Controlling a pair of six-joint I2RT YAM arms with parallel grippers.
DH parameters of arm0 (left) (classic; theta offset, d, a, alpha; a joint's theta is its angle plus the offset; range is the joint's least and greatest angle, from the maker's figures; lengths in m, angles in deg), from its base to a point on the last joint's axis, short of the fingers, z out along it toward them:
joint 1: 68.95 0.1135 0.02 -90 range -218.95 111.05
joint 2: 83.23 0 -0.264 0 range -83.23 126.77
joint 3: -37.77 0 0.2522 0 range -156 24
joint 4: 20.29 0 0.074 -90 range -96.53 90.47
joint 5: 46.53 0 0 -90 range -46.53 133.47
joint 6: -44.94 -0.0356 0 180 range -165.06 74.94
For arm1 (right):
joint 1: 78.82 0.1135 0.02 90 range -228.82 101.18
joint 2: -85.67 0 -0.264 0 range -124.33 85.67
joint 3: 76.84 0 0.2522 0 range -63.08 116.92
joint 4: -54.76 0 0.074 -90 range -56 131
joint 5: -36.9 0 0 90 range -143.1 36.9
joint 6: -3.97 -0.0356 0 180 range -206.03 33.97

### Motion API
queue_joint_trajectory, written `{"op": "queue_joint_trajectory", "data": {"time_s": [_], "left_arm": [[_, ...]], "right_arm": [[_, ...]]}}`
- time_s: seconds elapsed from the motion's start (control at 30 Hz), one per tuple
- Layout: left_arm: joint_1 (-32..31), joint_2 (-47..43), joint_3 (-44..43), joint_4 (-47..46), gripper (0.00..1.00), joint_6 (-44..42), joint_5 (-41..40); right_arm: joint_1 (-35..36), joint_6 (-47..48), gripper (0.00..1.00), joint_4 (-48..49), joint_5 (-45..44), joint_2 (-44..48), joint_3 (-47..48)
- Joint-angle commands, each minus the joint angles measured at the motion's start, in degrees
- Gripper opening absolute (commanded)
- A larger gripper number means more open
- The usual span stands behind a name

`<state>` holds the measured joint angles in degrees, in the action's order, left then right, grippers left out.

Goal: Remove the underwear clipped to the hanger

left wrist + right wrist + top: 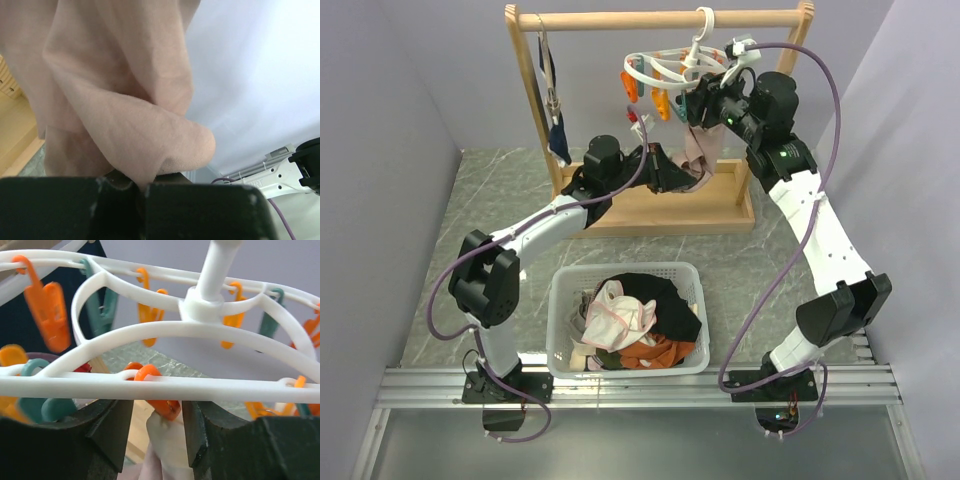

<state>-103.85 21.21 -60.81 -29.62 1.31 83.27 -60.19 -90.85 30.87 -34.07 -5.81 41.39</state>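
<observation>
Gripping pink-beige underwear (125, 100) tight, left claw (145, 187) — right claw (156, 432) spread wide around orange peg (159, 407).

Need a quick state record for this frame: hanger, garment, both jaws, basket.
hanger: white plastic oval peg hanger, hooked on wooden rail
garment: pale pink-beige underwear, hanging from orange peg
left jaws: shut on the garment's lower edge
right jaws: open, straddling that peg
basket: white plastic basket, holds black garment, white pink-edged garment
</observation>
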Motion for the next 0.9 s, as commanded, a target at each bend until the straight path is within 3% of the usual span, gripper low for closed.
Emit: {"op": "queue_joint_trajectory", "data": {"time_s": [0.0,0.2,0.3,0.4,0.43,0.63,0.87], "left_arm": [[-0.1,-2.7,0.3,-2.0,0.01,0.2,1.3],[-0.1,-2.7,0.8,-2.5,0.01,0.3,1.2],[-0.1,-2.9,1.2,-2.8,0.01,0.5,1.1],[-0.1,-3.2,1.8,-3.0,0.01,0.5,1.1],[-0.1,-3.4,2.3,-3.1,0.01,0.6,1.0],[-0.1,-4.5,5.0,-2.8,0.01,0.4,0.8],[-0.1,-6.7,8.0,0.9,0.01,-1.9,-1.3]], "right_arm": [[0.6,0.0,0.51,3.4,-1.7,-0.7,4.3],[1.1,-0.6,0.53,3.8,-2.3,-1.2,4.8],[1.2,-0.8,0.43,3.6,-3.2,-1.2,4.8],[1.3,-1.2,0.30,4.2,-3.8,-0.7,3.9],[1.4,-1.4,0.22,4.7,-4.5,-0.5,3.6],[1.3,-1.9,0.01,4.1,-5.1,-0.5,3.9],[1.4,-3.4,0.00,3.6,-5.9,-0.2,4.5]]}}
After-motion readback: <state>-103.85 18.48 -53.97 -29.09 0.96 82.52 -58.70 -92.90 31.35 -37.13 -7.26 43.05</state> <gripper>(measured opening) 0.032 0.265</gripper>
